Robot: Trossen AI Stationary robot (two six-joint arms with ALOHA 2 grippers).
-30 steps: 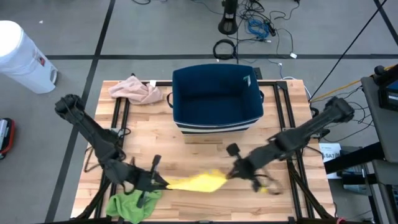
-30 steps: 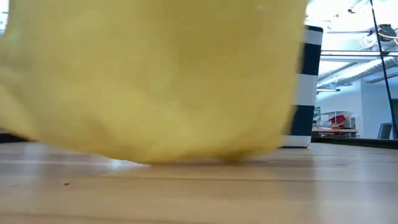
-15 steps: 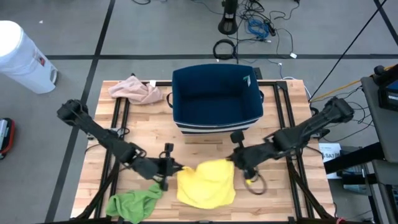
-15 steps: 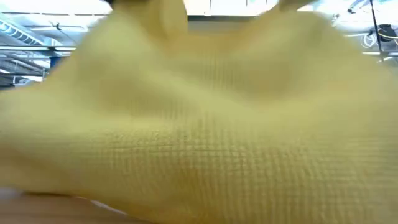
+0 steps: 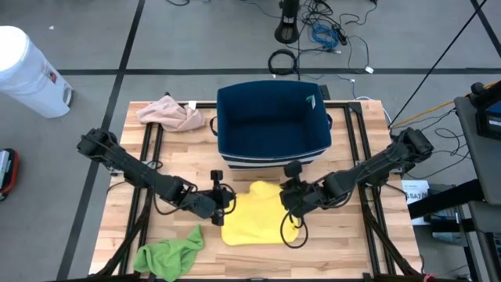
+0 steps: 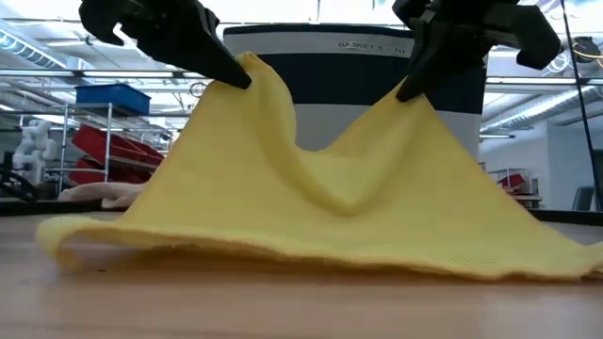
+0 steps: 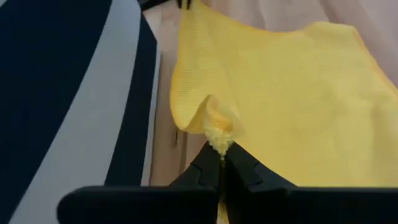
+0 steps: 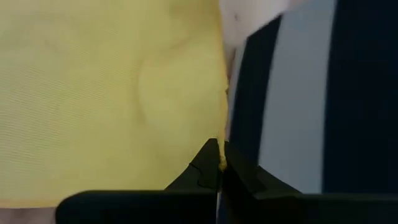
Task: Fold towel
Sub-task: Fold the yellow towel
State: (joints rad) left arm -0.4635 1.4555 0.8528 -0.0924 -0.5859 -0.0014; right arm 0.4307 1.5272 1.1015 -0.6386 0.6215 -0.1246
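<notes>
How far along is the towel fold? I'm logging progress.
Done: the yellow towel is picked up, its near edge resting on the table. In hand: the left claw and right claw each pinch a far corner, held raised in front of the basket. Left: no fold shows yet; the corners need laying over.

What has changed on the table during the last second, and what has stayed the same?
The yellow towel, hanging open between the hands a second ago, is now spread on the table. The left hand and right hand moved toward the blue basket, each shut on a raised corner throughout. The green cloth, pink cloth and basket stayed in place.
</notes>
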